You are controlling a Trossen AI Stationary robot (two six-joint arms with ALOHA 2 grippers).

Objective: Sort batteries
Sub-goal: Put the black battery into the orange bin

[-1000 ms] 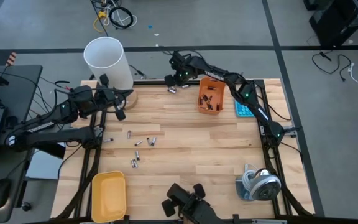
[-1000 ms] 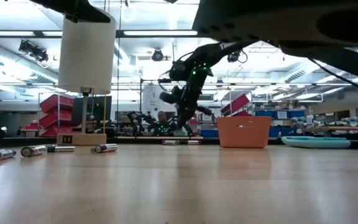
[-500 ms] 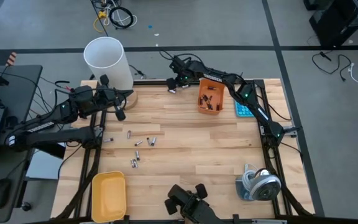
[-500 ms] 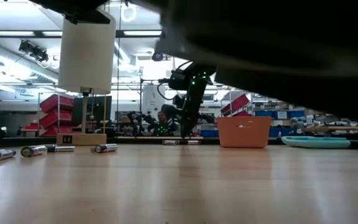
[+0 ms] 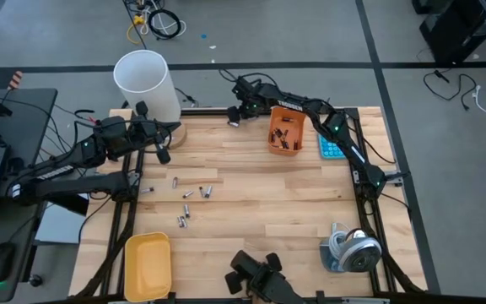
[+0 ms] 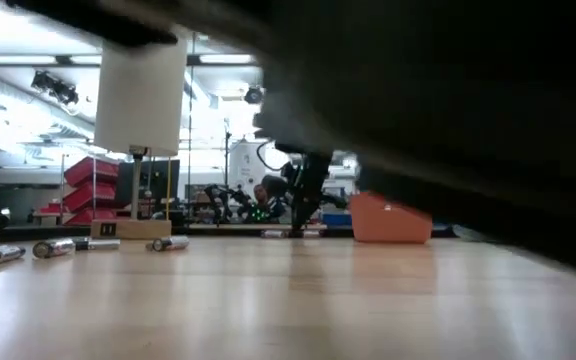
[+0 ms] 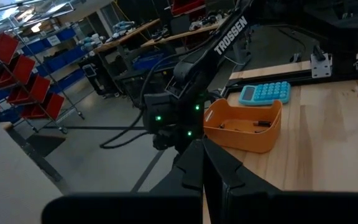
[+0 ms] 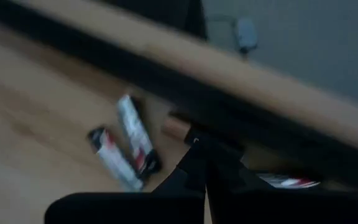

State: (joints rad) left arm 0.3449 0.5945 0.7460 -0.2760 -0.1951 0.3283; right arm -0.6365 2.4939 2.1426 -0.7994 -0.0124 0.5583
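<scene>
Left claw stayed shut and empty near the white cylinder; loose batteries lay unmoved mid-worktop. Right claw, shut and apparently empty, had dropped over the far-edge batteries beside the orange bin, probably beginning a pick.

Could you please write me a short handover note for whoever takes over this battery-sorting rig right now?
Right gripper: shut, empty, at the table's far edge over a few batteries lying there.
Left gripper: shut, waiting at the far-left corner near the white cylinder.
Done: several batteries are in the orange bin, beside the blue calculator.
Left: a loose cluster of batteries on the left-centre of the table, plus those at the far edge. The yellow tray appears empty.
</scene>
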